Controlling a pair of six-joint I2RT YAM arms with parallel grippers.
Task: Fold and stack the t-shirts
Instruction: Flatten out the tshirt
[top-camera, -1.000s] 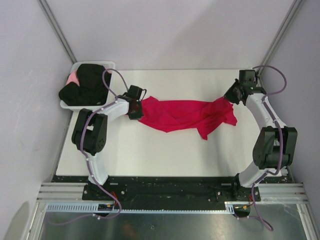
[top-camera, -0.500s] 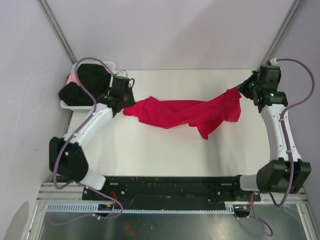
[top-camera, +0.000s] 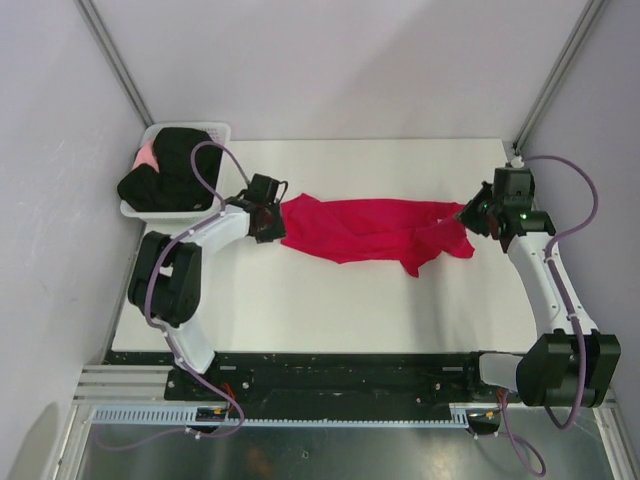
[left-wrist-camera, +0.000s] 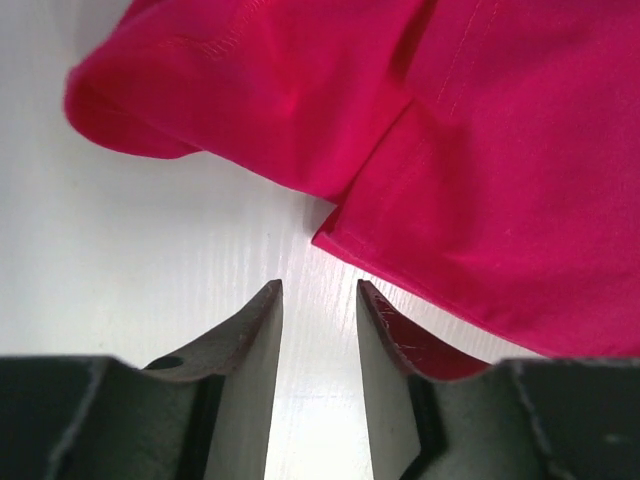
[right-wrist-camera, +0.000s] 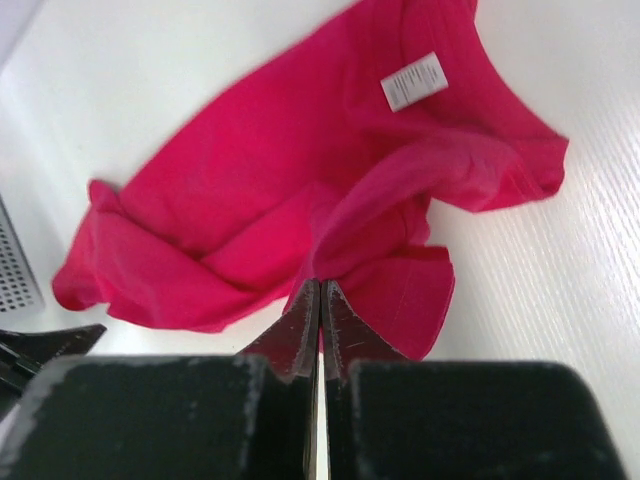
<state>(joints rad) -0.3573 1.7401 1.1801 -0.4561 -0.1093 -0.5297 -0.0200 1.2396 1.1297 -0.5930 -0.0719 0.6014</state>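
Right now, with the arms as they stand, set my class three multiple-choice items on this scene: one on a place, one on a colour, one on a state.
1. Where are the black t-shirts?
A. held up in the air
B. in the white basket
C. draped over an arm

2. What colour is the neck label on the red t-shirt?
A. white
B. black
C. yellow

3. How is the right tool?
A. wide open
B. shut on the red t-shirt
C. shut on nothing

Answers:
1 B: black cloth fills the basket at the far left corner.
2 A: the right wrist view shows a small white tag.
3 B: its fingers meet with red cloth pinched between them.
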